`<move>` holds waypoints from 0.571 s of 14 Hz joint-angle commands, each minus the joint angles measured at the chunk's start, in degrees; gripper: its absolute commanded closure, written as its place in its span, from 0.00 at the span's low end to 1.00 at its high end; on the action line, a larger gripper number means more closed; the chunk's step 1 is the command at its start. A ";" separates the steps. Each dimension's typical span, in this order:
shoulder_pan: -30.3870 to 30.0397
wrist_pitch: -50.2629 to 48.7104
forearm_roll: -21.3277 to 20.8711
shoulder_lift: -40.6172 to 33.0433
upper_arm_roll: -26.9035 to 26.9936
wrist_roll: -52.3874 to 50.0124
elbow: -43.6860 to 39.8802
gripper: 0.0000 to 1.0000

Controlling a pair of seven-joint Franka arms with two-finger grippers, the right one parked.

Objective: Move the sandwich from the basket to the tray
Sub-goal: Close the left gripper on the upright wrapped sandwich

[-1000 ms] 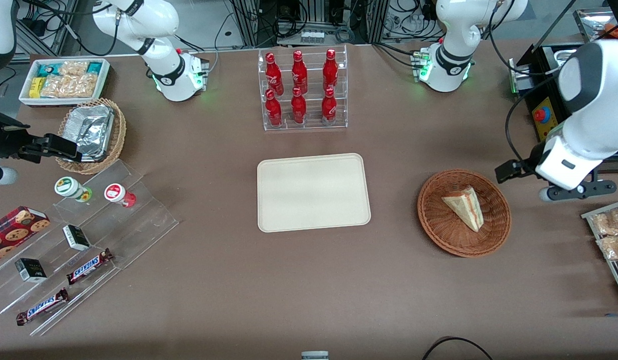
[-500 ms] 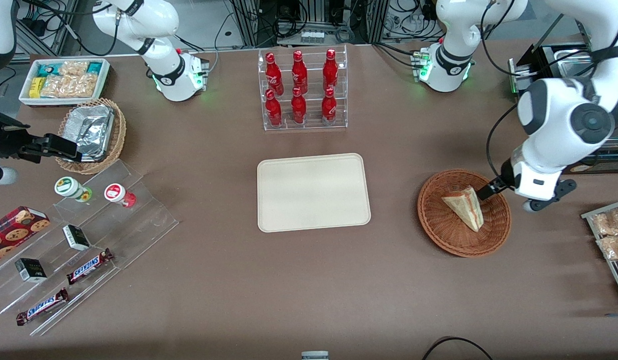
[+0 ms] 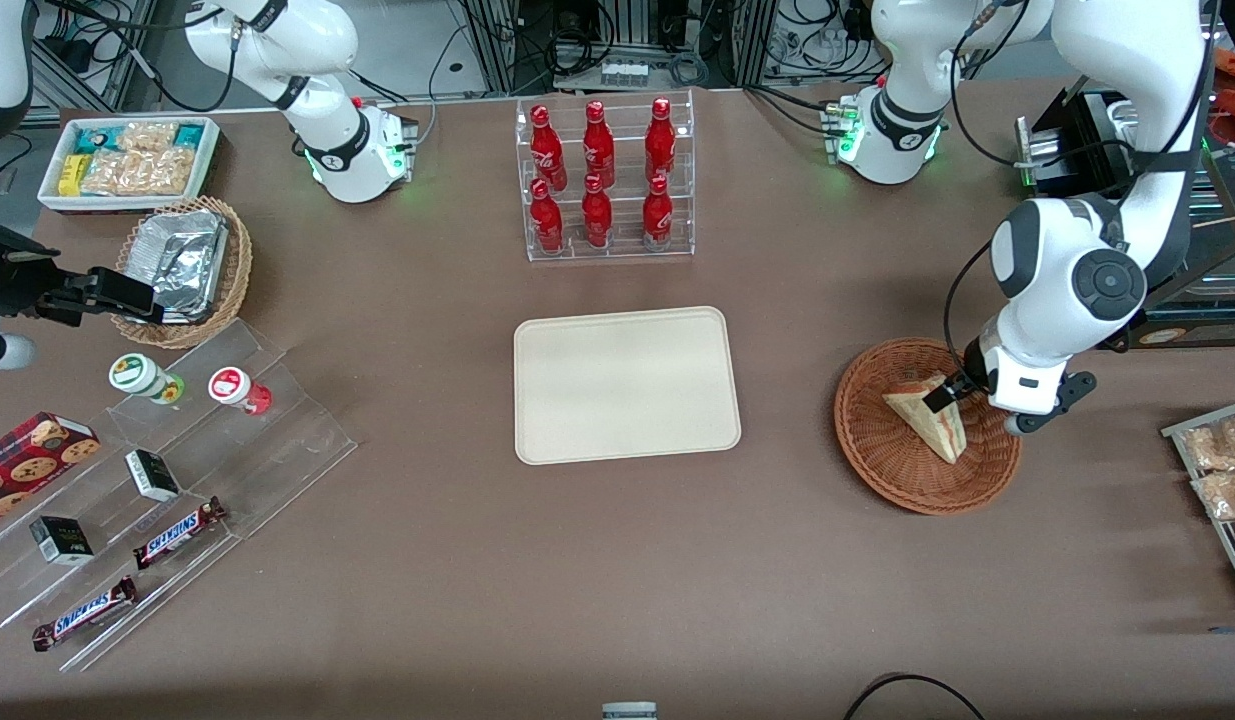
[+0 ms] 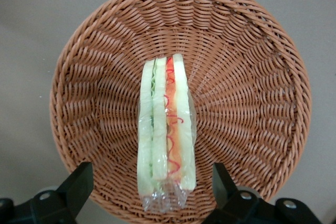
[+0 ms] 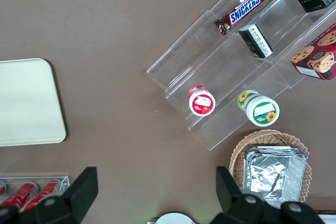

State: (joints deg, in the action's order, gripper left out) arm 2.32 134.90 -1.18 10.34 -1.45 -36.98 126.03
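moved since a second ago: left arm has dropped almost straight down over the round reddish-brown woven wicker basket (image 3: 927, 427); before, it hung clear of the rim.
hand now: my hand (image 3: 945, 395) is still well above the sandwich's thick end, with the fingers (image 4: 77, 184) spread wide, one on each side of the wedge and touching nothing.
sandwich: small clear-wrapped triangular wedge of white bread with red and green filling (image 4: 166, 129) lies in the middle of the basket, unmoved, filling edge up toward the wrist camera.
tray: flat cream-beige rectangular plastic tray (image 3: 625, 384) sits on the brown bench (image 3: 617, 560), well apart from the basket, toward the parked arm's end, nothing on it.
meaning for the task: approach looks lined up; i judge the rest of the descent and the closing on the wedge come next, and the carry is not yet begun.
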 commanded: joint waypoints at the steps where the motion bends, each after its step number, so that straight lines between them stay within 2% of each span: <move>1: 0.93 2.55 0.21 1.17 0.22 -2.21 0.36 0.00; 8: 2.16 5.37 0.12 3.98 0.22 -2.31 1.24 0.00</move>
State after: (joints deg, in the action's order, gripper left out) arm 3.51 138.71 -1.17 14.07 -1.63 -38.13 126.63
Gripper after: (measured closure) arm 0.000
